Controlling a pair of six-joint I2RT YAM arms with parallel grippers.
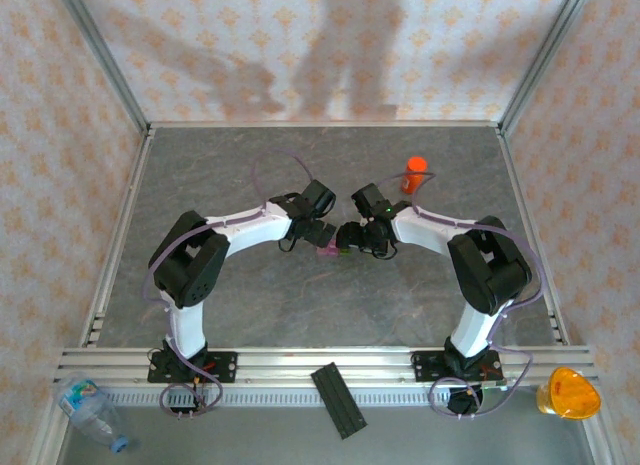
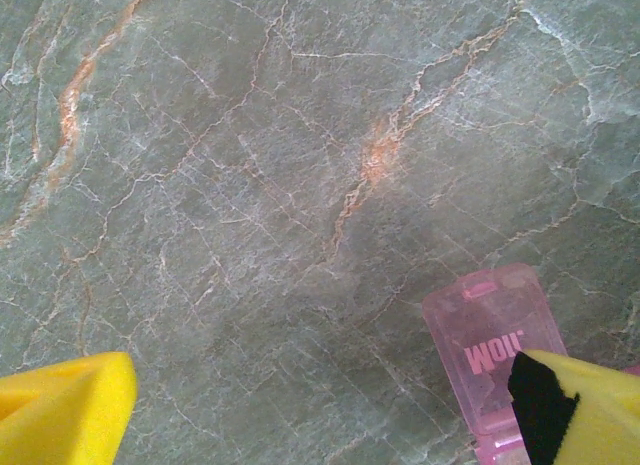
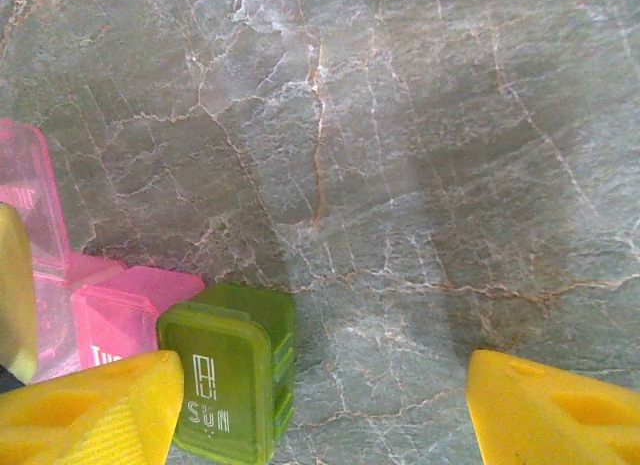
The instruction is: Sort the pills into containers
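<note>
A grey, veined marble tabletop [image 1: 300,315] takes up the middle of the overhead view, walled in by patterned panels. Two white-and-black arms bend inward from its bottom edge, the left arm [image 1: 200,260] and the right arm [image 1: 485,265], and their wrists nearly meet just above the centre of the frame.

The left jaws are spread wide. In the left wrist view their yellow fingertips [image 2: 65,410] sit in the two lower corners with bare marble between them. The lower-right tip overlaps a pink lid, and whether it touches cannot be told.

The right jaws are spread too, pinching nothing. In the right wrist view one tip sits at lower left and the other at lower right.

A clear plastic bottle [image 1: 90,410] lies in the overhead view's lower left corner, off the marble. An orange bottle [image 1: 414,173] stands upright to the upper right of the wrists.

The containers [image 1: 327,250] lie on the marble between the two wrists. The joined pink boxes [image 3: 120,320] are at the lower left of the right wrist view. The green box [image 3: 225,380], marked SUN, rests against their right side, just beside the lower-left tip.
</note>
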